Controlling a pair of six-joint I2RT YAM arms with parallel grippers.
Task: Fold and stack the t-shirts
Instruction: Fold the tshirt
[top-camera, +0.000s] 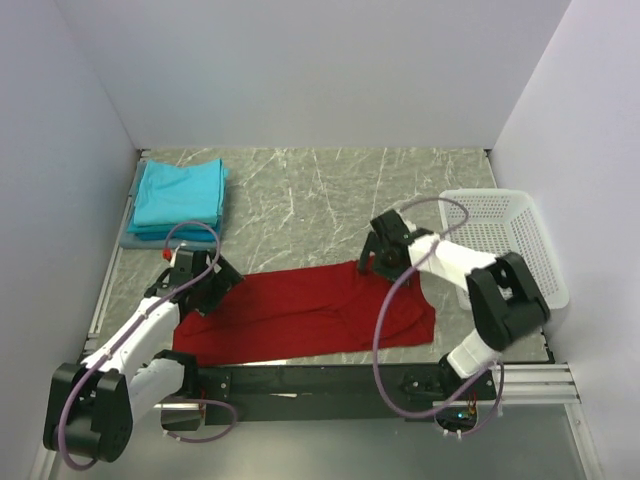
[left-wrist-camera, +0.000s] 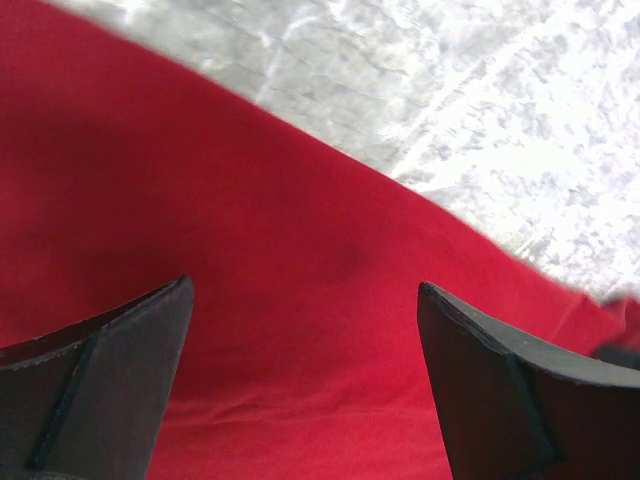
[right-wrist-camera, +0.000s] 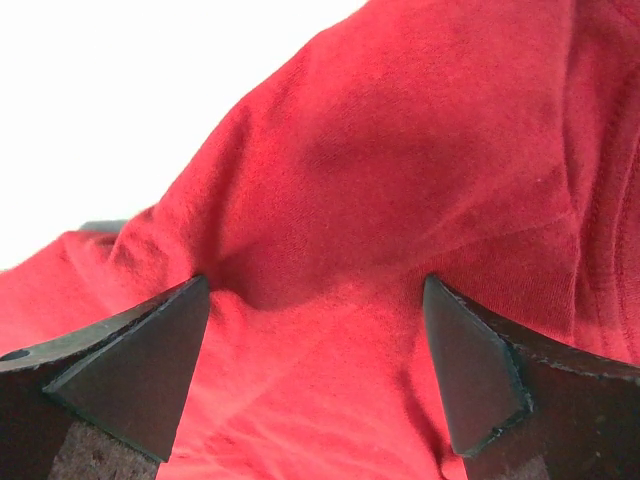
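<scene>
A dark red t-shirt (top-camera: 310, 310) lies spread in a long band across the near middle of the table. Folded teal t-shirts (top-camera: 180, 195) are stacked at the far left. My left gripper (top-camera: 222, 277) hovers over the red shirt's left end, jaws wide apart, red cloth (left-wrist-camera: 300, 300) below and between the fingers. My right gripper (top-camera: 368, 262) stands open over the shirt's far right edge; its fingertips (right-wrist-camera: 170, 340) press close against rumpled red cloth (right-wrist-camera: 400, 170), with nothing pinched.
A white lattice basket (top-camera: 505, 240) stands at the right, next to the right arm. A grey folded cloth (top-camera: 130, 238) lies under the teal stack. White walls close in the table on three sides. A black rail (top-camera: 320, 380) runs along the near edge.
</scene>
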